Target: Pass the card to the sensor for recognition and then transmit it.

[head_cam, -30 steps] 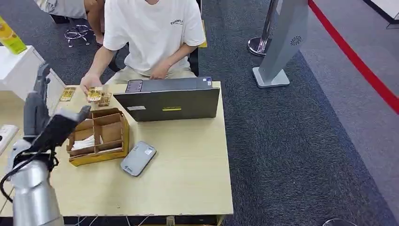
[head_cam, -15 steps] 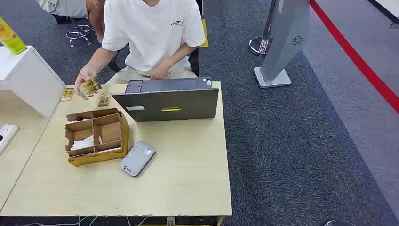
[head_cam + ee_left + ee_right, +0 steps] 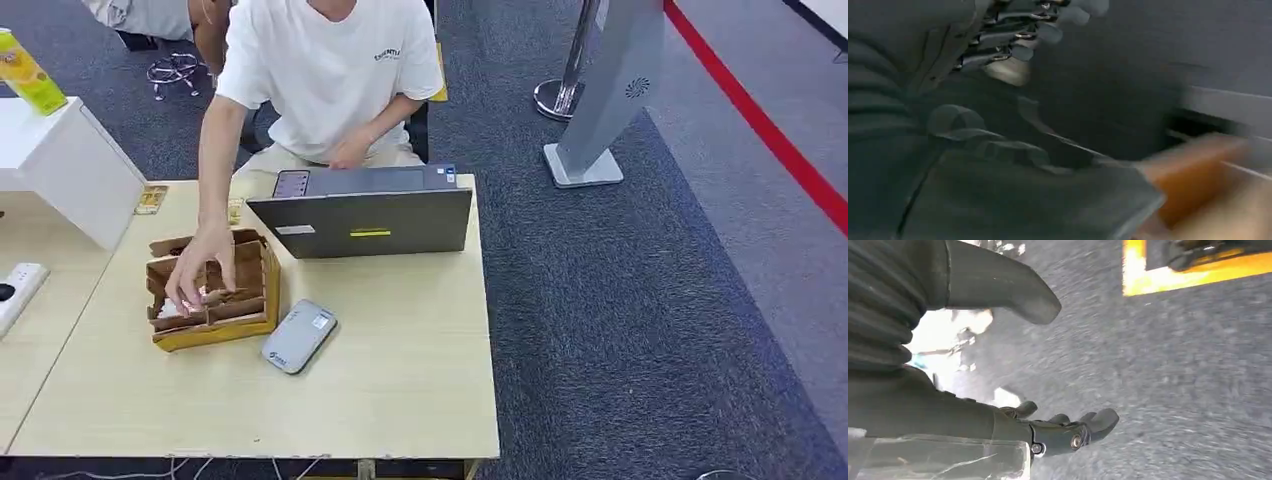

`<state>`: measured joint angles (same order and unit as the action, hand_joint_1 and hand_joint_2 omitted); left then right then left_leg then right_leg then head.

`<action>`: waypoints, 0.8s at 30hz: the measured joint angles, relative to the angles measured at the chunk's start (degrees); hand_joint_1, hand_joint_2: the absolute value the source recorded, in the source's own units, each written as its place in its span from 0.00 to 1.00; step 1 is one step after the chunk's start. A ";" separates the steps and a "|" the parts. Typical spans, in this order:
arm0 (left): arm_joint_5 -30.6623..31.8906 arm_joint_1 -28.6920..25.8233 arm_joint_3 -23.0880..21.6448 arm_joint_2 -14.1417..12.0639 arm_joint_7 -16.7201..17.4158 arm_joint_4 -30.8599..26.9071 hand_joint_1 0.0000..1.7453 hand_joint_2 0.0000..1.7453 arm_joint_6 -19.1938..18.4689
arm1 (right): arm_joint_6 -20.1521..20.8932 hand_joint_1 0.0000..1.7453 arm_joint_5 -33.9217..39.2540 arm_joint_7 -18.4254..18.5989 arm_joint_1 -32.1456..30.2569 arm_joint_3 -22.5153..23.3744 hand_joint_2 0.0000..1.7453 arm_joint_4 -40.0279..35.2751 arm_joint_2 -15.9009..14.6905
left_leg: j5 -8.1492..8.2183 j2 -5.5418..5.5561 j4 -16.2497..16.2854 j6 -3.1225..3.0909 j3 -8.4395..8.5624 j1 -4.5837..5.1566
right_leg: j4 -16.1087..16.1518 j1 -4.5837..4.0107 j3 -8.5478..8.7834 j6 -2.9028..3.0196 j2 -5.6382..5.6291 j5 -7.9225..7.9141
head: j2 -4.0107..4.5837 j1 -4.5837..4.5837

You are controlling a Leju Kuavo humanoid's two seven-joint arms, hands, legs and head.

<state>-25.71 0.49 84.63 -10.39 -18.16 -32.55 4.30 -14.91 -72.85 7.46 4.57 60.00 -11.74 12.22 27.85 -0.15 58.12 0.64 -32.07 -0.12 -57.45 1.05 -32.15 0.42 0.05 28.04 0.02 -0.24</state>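
A gold card (image 3: 151, 199) lies at the table's far left edge, and a second one (image 3: 234, 210) lies beside the laptop. The grey card sensor (image 3: 298, 336) rests flat on the table (image 3: 400, 380), right of a cardboard divider box (image 3: 225, 312). A person's hand (image 3: 200, 265) reaches into that box. My left hand (image 3: 1013, 45) appears blurred in the left wrist view, fingers stretched out and holding nothing. In the right wrist view my right hand (image 3: 1048, 390) hangs over grey carpet, thumb and fingers apart, with nothing in it.
A person in a white shirt (image 3: 325, 70) sits behind a grey laptop (image 3: 365, 215). A white cabinet (image 3: 60, 165) with a yellow-green bottle (image 3: 25, 75) stands at the left, with a power strip (image 3: 15, 290) below it. A grey kiosk stand (image 3: 600, 90) is on the carpet.
My left arm, raised over the table's left side a second ago, has dropped out of the head view. The person lifted a card from the table, then moved that hand into the box.
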 joint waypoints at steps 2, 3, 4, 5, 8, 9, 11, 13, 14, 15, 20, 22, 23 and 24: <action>5.22 0.89 -2.61 6.51 3.26 6.11 0.00 1.00 8.64 | -0.15 0.00 -0.37 0.89 0.05 -0.55 1.00 0.02 0.39 | 0.10 0.03 0.12 -0.16 -0.01 0.00 | 0.00 0.00 0.11 -0.11 0.02 -0.06 | 0.00 0.07; 7.19 1.48 -3.83 8.78 5.12 8.13 0.00 1.00 12.46 | -0.11 0.00 -0.66 0.98 0.05 -0.81 1.00 0.02 0.52 | 0.10 0.02 0.15 -0.18 -0.01 0.04 | 0.00 0.04 0.20 -0.21 0.02 -0.13 | 0.00 0.20; 9.18 2.02 -5.47 11.45 7.52 10.25 0.00 1.00 15.52 | 0.05 0.00 -0.85 1.00 0.03 -1.03 1.00 0.04 0.57 | 0.07 0.02 0.21 -0.29 -0.05 0.07 | 0.00 0.04 0.20 -0.28 0.01 -0.18 | 0.00 0.06; 10.05 2.39 -6.45 13.49 8.86 11.31 0.00 1.00 16.45 | 0.15 0.00 -0.87 1.00 0.03 -1.09 1.00 0.07 0.61 | 0.07 0.01 0.25 -0.30 -0.10 0.05 | 0.00 0.04 0.21 -0.35 0.00 -0.22 | -0.02 0.09; 11.35 3.35 -9.81 17.70 11.74 14.94 0.00 1.00 17.23 | 0.31 0.00 -0.87 0.94 0.05 -1.18 1.00 0.09 0.65 | 0.08 0.01 0.40 -0.35 -0.17 0.02 | 0.04 0.01 0.21 -0.47 -0.01 -0.30 | 0.00 0.33; 11.48 3.55 -10.51 18.35 12.28 15.76 0.00 1.00 17.23 | 0.33 0.00 -0.89 0.94 0.04 -1.20 1.00 0.09 0.65 | 0.09 0.01 0.41 -0.42 -0.17 0.04 | 0.04 0.01 0.20 -0.48 -0.01 -0.31 | 0.00 0.33; 11.51 3.75 -11.75 19.20 13.09 16.79 0.00 1.00 17.21 | 0.33 0.00 -0.94 0.94 0.04 -1.20 1.00 0.09 0.63 | 0.10 0.00 0.41 -0.44 -0.16 0.02 | 0.04 0.01 0.20 -0.49 -0.01 -0.31 | 0.00 0.29; 11.66 3.77 -12.49 19.94 13.44 17.45 0.00 1.00 17.21 | 0.33 0.00 -0.94 0.94 0.03 -1.20 1.00 0.09 0.63 | 0.10 0.00 0.41 -0.44 -0.15 0.02 | 0.04 0.00 0.19 -0.48 -0.02 -0.31 | -0.02 0.26; 11.68 3.77 -12.81 20.30 13.48 17.80 0.00 1.00 17.21 | 0.33 0.00 -0.94 0.94 0.04 -1.20 1.00 0.09 0.63 | 0.10 0.01 0.41 -0.44 -0.16 0.01 | 0.04 -0.01 0.19 -0.48 -0.01 -0.30 | 0.00 0.26; 11.68 3.77 -13.04 20.56 13.50 18.00 0.00 1.00 17.21 | 0.33 0.00 -0.94 0.94 0.04 -1.20 1.00 0.09 0.63 | 0.10 0.01 0.41 -0.44 -0.16 -0.01 | 0.04 -0.04 0.19 -0.48 -0.01 -0.30 | 0.00 0.24; 11.70 3.77 -13.66 20.99 13.70 18.56 0.00 1.00 17.21 | 0.33 0.00 -0.94 0.94 0.04 -1.20 1.00 0.09 0.63 | 0.10 0.01 0.41 -0.44 -0.16 -0.07 | 0.04 -0.12 0.18 -0.47 -0.01 -0.30 | 0.00 0.24; 12.86 3.77 -14.34 21.08 15.65 18.67 0.00 1.00 17.21 | 0.35 0.00 -1.07 0.65 0.04 -1.20 1.00 0.09 0.63 | 0.10 0.01 0.41 -0.44 -0.16 -0.08 | 0.04 -0.13 0.18 -0.47 -0.01 -0.29 | -0.02 0.24; 13.64 3.77 -14.83 21.26 17.15 18.78 0.00 1.00 17.08 | 0.35 0.00 -1.11 0.28 0.04 -1.22 1.00 0.09 0.63 | 0.10 0.01 0.41 -0.44 -0.17 -0.08 | 0.04 -0.14 0.18 -0.47 -0.01 -0.29 | 0.00 0.26; 14.17 3.77 -15.41 21.43 18.23 18.94 0.00 1.00 16.53 | 0.35 0.00 -1.13 -0.07 0.04 -1.22 1.00 0.09 0.63 | 0.10 0.01 0.41 -0.44 -0.17 -0.08 | 0.04 -0.15 0.18 -0.47 -0.01 -0.29 | -0.02 0.24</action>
<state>-11.54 4.26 69.22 11.04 0.07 -13.62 20.83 -14.56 -73.99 7.39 4.62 58.77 -11.65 12.85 27.95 -0.14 58.52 0.20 -32.24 -0.20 -57.41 0.90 -31.97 -0.05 0.04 27.75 0.00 0.00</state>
